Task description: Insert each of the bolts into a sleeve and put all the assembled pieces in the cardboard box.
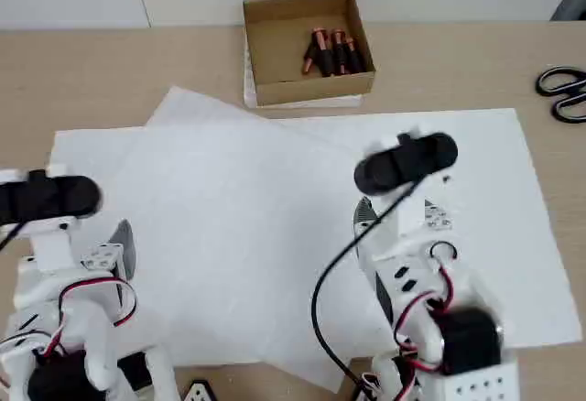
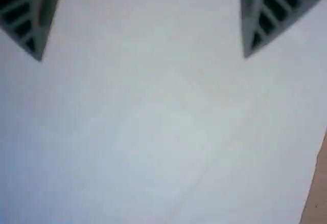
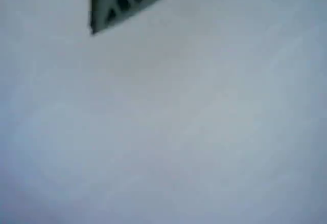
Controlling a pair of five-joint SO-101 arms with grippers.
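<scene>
The cardboard box (image 1: 316,87) stands at the back of the table. Several assembled bolt-and-sleeve pieces (image 1: 330,53), black with copper ends, lie together inside it. My left gripper (image 1: 122,241) hangs low over the white paper near the front left. In the left wrist view this gripper (image 2: 142,56) is open, with bare paper between its grey fingers (image 2: 30,19). My right gripper (image 1: 364,213) hangs over the paper near the front right, far from the box, with plain paper under it.
Overlapping white paper sheets (image 1: 256,236) cover most of the table. Black scissors (image 1: 563,92) lie on the wood at the far right edge. Both arm bases stand at the near edge.
</scene>
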